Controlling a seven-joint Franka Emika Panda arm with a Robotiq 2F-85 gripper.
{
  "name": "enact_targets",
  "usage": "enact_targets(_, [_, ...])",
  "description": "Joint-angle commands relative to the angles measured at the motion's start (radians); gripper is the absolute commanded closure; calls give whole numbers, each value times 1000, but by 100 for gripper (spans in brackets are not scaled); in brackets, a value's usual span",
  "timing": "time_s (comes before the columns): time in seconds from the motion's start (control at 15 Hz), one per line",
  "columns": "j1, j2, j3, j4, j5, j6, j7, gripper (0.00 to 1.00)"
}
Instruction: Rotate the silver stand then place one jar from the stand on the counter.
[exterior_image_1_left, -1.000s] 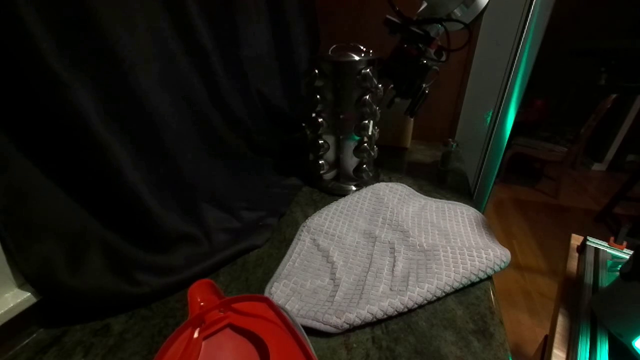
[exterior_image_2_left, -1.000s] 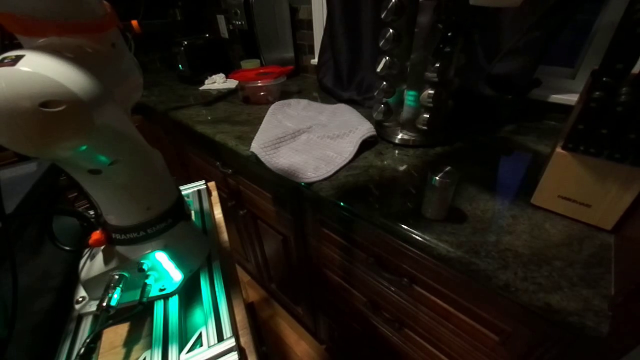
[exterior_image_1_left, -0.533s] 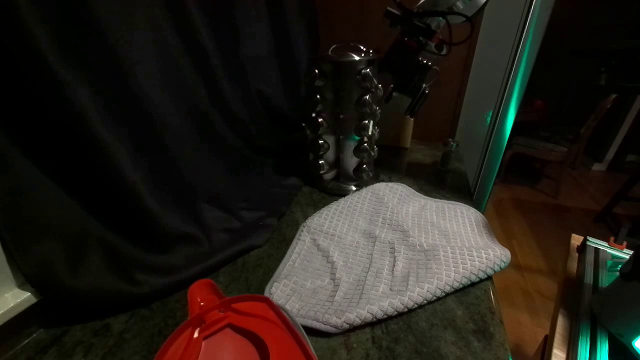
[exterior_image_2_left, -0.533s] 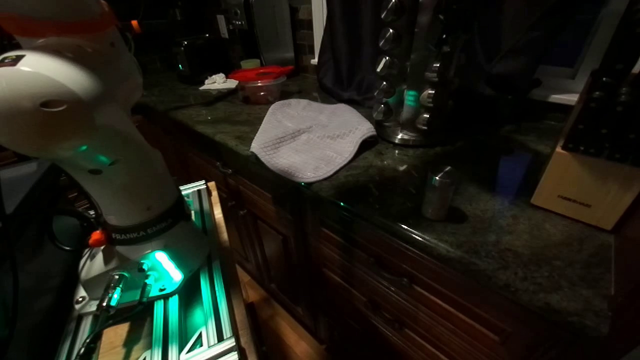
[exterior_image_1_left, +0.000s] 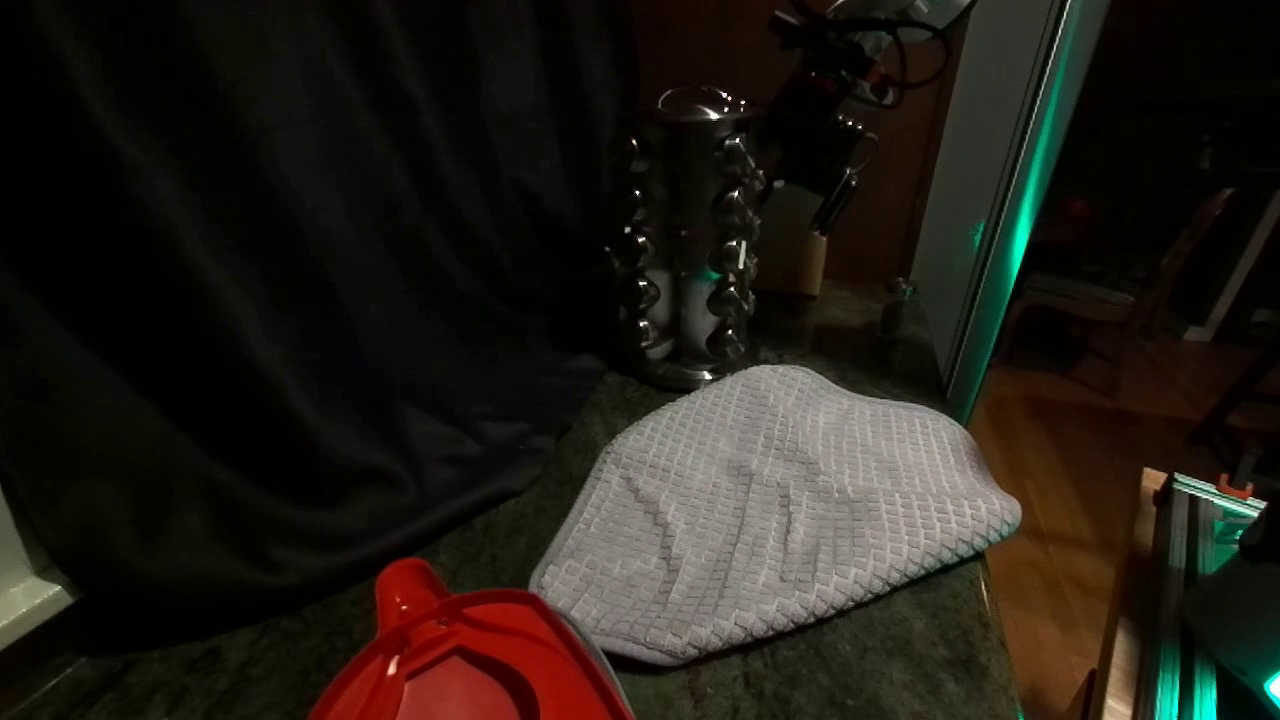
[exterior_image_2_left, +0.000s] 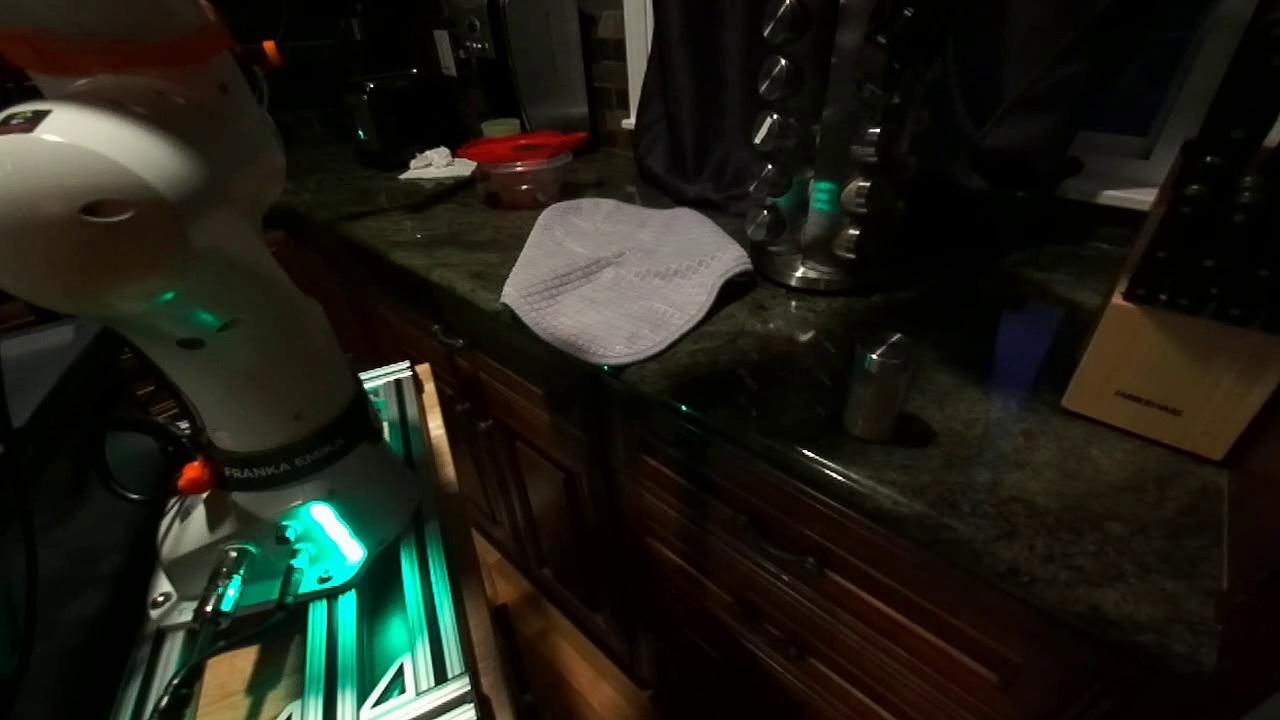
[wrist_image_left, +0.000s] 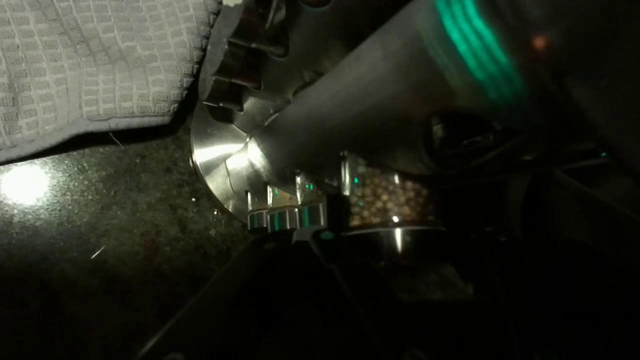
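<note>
Shifted closer to the silver stand (exterior_image_1_left: 692, 240), the tool (exterior_image_1_left: 774, 176) slants downward.

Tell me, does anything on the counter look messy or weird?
The cloth: it lies rumpled, and one end seems to poke past the edge of the counter. In an exterior view, a scrunched white wad looks a bit like litter. The stand looks upright. I see no spill, but it's dark.

Silver stand (exterior_image_1_left: 690, 230) upright on dark mottled counter (exterior_image_1_left: 850, 645), holding 5 tiers of jars (exterior_image_1_left: 734, 254).
</note>
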Motion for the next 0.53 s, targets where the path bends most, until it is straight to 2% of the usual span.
enact_targets(0.0, [1,-16,0,-12,-29,39,12,75])
enact_targets(0.47, [-5,-10,-5,0,-31,42,4,75])
